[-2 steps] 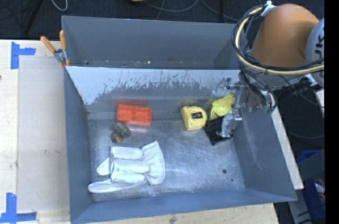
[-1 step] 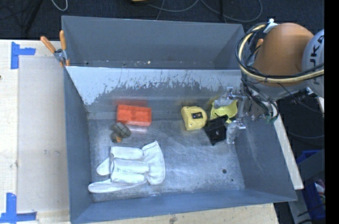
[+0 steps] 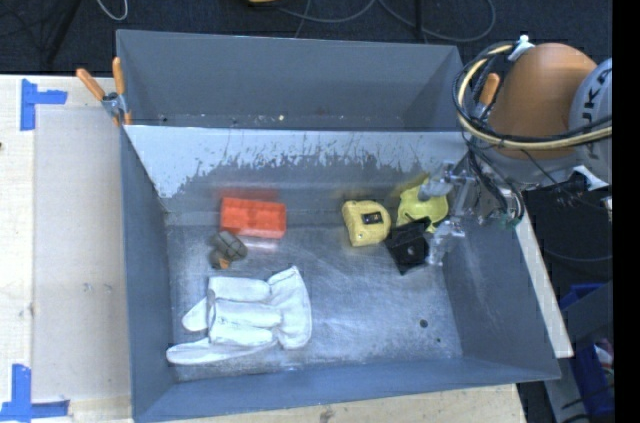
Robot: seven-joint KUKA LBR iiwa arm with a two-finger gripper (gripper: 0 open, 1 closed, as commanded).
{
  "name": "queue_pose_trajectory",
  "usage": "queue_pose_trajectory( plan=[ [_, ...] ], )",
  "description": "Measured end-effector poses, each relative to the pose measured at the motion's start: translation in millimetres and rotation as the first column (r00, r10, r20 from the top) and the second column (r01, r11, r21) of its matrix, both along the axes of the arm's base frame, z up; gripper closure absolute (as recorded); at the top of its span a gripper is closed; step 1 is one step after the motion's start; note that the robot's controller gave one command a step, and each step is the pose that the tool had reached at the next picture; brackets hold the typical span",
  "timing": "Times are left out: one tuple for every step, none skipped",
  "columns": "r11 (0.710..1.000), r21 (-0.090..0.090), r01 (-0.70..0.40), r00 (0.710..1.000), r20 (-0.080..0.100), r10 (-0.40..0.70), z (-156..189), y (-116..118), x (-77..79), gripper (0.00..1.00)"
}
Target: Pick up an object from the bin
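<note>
At the bin's [image 3: 300,101] right side, pincer [image 3: 443,231] beside black block [image 3: 406,250] and yellow-green piece [image 3: 418,205], grip state unclear

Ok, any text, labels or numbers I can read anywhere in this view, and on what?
"K": dark lettering on the arm's white casing, cut off at the edge; the rest is unreadable.
Yellow tape measure: dark label, too blurred to read.
Orange block, white glove: no text shows.

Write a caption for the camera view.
Gripper low at the bin's right side, beside a black piece, a yellow-green thing and a yellow tape measure.
</note>
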State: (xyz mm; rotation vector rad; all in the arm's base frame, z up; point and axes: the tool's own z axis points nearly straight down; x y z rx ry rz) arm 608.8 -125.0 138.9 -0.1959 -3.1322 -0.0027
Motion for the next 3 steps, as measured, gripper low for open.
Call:
queue_pose_trajectory(
  plan=[
    [1.0,-0.002,0.03,1.0,0.002,-0.03,6,-3,-13.8,0.0],
    [0.999,-0.001,0.039,0.999,0.009,-0.039,-58,-9,-9.2,0.0],
    [0.999,-0.002,0.04,0.999,0.004,-0.04,-55,-8,-11.6,1.0]
  ],
)
